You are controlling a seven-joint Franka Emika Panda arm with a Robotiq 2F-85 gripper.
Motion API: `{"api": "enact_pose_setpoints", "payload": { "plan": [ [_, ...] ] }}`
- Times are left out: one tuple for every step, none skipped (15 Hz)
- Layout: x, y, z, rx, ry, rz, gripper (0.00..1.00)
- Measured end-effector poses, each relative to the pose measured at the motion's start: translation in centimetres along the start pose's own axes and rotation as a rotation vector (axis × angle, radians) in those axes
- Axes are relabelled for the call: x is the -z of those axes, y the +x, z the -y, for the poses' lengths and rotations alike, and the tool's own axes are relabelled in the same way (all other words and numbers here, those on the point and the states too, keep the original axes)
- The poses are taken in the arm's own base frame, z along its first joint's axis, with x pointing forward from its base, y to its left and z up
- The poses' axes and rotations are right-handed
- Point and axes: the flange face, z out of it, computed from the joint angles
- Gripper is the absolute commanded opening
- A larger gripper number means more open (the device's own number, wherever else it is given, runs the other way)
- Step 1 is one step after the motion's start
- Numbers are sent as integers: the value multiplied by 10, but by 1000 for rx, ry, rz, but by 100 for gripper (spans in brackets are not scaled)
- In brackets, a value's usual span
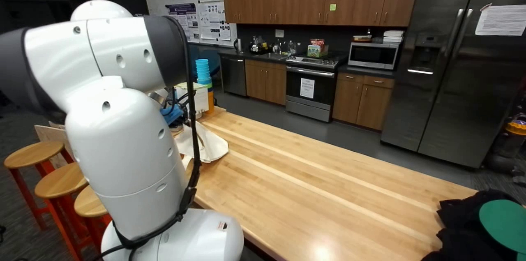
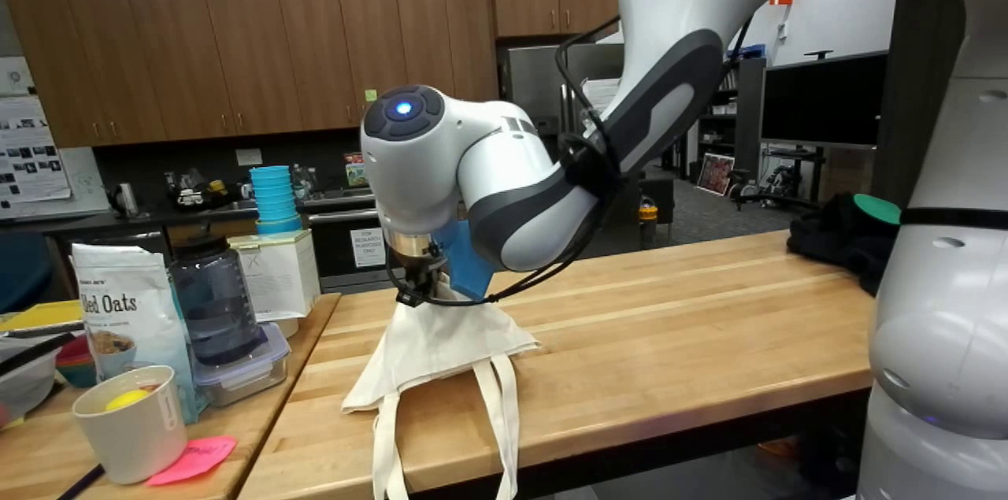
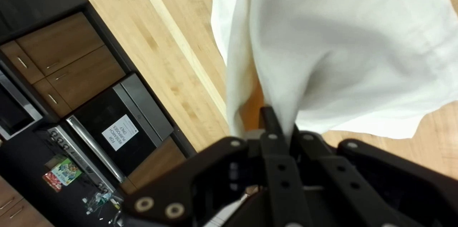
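A cream cloth bag (image 2: pixel 445 338) with two long straps lies on the wooden table, its top pulled up into a peak and its straps hanging over the front edge. It also shows in an exterior view (image 1: pixel 211 144), partly behind the arm, and fills the upper right of the wrist view (image 3: pixel 350 44). My gripper (image 3: pixel 281 125) is shut on a fold of the bag, which runs up between its fingertips. An orange-brown patch shows beside the fold; I cannot tell what it is. In an exterior view the gripper (image 2: pixel 425 283) points down at the bag's peak, its fingertips hidden.
The wooden table (image 1: pixel 312 187) carries black cloth with a green disc (image 1: pixel 503 222) at its far end. An adjoining table holds an oats bag (image 2: pixel 130 319), a dark jar (image 2: pixel 214 299), a cream mug (image 2: pixel 134 425), a white box (image 2: pixel 276 272) and stacked blue cups (image 2: pixel 274 197). Stools (image 1: pixel 61 179) stand alongside.
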Motion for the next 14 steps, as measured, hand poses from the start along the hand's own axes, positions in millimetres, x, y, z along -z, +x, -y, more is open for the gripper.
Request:
{"api": "enact_pose_setpoints", "payload": {
  "plan": [
    [-2, 5, -2, -5, -3, 8, 1],
    [-4, 9, -4, -10, -11, 23, 1],
    [-7, 12, -6, -15, -22, 44, 1],
    [-10, 16, -8, -19, -33, 64, 1],
    [-13, 20, -9, -23, -42, 83, 29],
    [-16, 23, -10, -26, -48, 98, 29],
    [-18, 26, -11, -30, -51, 109, 32],
    [-19, 29, -11, -33, -53, 118, 39],
    [-21, 32, -12, -34, -54, 125, 45],
    [-22, 34, -12, -36, -56, 133, 51],
    [-23, 36, -11, -36, -58, 139, 59],
    [-25, 37, -11, -37, -58, 145, 65],
    [-26, 38, -10, -37, -57, 150, 73],
    [-28, 39, -10, -38, -56, 153, 80]
  ]
}}
